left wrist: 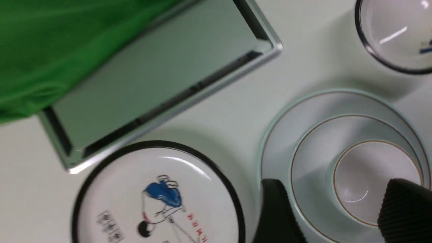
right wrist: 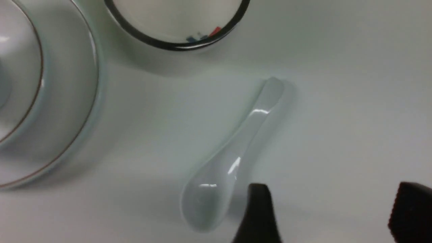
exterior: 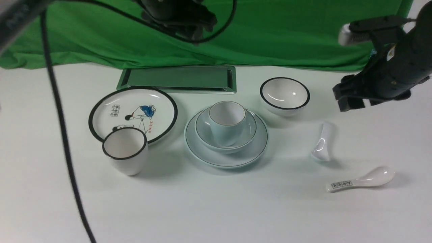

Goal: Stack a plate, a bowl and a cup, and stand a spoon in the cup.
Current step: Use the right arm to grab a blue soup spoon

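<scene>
The pale plate [exterior: 195, 145] lies at the table's middle with the pale bowl [exterior: 251, 128] on it and the blue-green cup [exterior: 226, 123] upright in the bowl. The plain white spoon [exterior: 323, 141] lies flat on the table to their right. My left gripper [exterior: 189, 32] hangs high above the stack, open and empty; its wrist view shows the cup [left wrist: 368, 179], bowl [left wrist: 310, 162] and plate [left wrist: 280, 135] below the left gripper [left wrist: 337, 216]. My right gripper [exterior: 347, 98] is open and empty, above and right of the spoon [right wrist: 233, 155], which lies beside one finger [right wrist: 258, 212].
A black-rimmed bowl [exterior: 284, 94] stands behind the spoon. A patterned spoon [exterior: 362, 180] lies nearer the front right. A cartoon plate [exterior: 133, 111] and a black-rimmed cup [exterior: 125, 150] are at the left. A metal hatch [exterior: 177, 79] and green cloth are at the back.
</scene>
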### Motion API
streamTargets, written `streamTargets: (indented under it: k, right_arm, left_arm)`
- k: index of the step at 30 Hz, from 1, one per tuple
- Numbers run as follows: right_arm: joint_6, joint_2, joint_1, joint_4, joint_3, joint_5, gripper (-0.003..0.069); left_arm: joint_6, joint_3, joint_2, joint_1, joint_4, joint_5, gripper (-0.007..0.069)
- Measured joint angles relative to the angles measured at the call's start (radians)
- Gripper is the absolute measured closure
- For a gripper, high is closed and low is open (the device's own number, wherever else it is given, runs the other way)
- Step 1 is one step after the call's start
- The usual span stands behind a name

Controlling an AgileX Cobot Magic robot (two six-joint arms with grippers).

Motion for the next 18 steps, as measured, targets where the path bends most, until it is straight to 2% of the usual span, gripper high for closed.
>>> streamTargets:
  k: [3, 4, 5, 7, 8, 9, 15, 18]
  right_arm:
    - [0.042, 0.119, -0.001, 0.022, 0.001, -0.079, 0.0138]
    - [0.046, 0.125, -0.001, 0.022, 0.001, -0.085, 0.0138]
    - [0.064, 0.171, -0.001, 0.024, 0.001, -0.131, 0.0137]
    - [0.088, 0.217, -0.002, 0.024, 0.001, -0.190, 0.0137]
    - [0.094, 0.226, -0.002, 0.024, 0.001, -0.196, 0.0137]
    - [0.114, 0.255, -0.003, 0.024, 0.001, -0.223, 0.0137]
    - [0.164, 0.333, -0.003, 0.022, -0.010, -0.260, 0.0142]
    - [0.172, 0.336, -0.003, 0.023, -0.012, -0.268, 0.0190]
  left_arm:
    - [-0.003, 0.088, -0.133, 0.000, 0.027, 0.001, 0.0432]
    - [-0.003, 0.095, -0.147, 0.000, 0.028, 0.001, 0.0440]
    - [-0.003, 0.161, -0.197, 0.000, 0.029, 0.003, 0.0508]
    - [-0.001, 0.255, -0.271, 0.000, 0.029, 0.006, 0.0582]
    - [-0.001, 0.266, -0.278, 0.000, 0.029, 0.006, 0.0589]
    - [-0.001, 0.339, -0.317, 0.000, 0.029, 0.001, 0.0628]
    - [-0.003, 0.667, -0.514, 0.000, 0.027, -0.130, 0.0662]
    - [-0.003, 0.767, -0.576, 0.000, 0.024, -0.180, 0.0662]
